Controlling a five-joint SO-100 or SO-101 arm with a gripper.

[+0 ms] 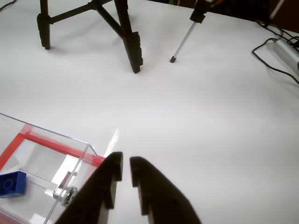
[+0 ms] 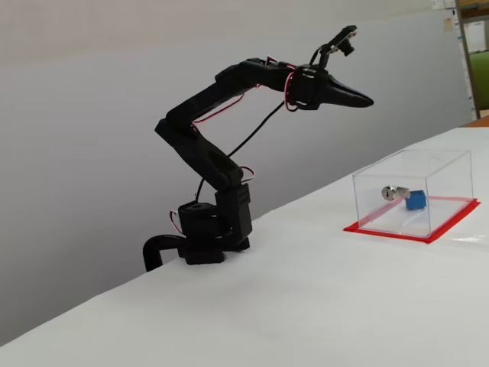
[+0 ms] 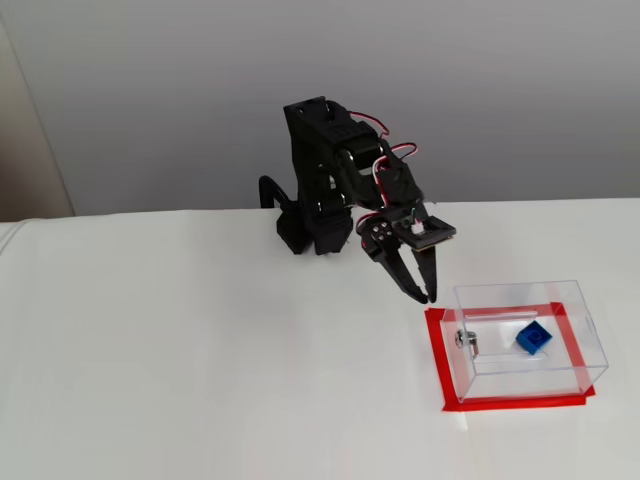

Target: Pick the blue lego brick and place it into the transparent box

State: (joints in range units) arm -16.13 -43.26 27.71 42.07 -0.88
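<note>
- End effector [image 1: 126, 169]: two black fingers at the bottom edge of the wrist view, nearly together with a narrow gap, holding nothing. It hangs raised above the desk [image 1: 210, 121], just beside the box wall that carries the lock.
- Box [image 1: 44, 154]: clear walls, red base rim, standing on the desk. A fixed view [image 3: 520, 345] shows it to the right of the arm base, well apart from it.
- Brick [image 1: 11, 184]: blue, lying on the box floor, apart from the end effector. A fixed view [image 3: 533, 338] places it toward the right half of the box; the other fixed view [image 2: 416, 200] shows it just beside the lock as seen from that side.
- Lock cylinder [image 1: 65, 195]: silver, set in the box wall nearest the end effector.
- Judgement: with the brick inside and the fingers empty, the placing looks done; the raised pose keeps the arm clear of the box walls.
- Surroundings: black tripod legs [image 1: 131, 42] and a thin silver leg [image 1: 182, 44] at the far side of the desk, cables [image 1: 275, 56] at the right edge. None stands near the box.
</note>
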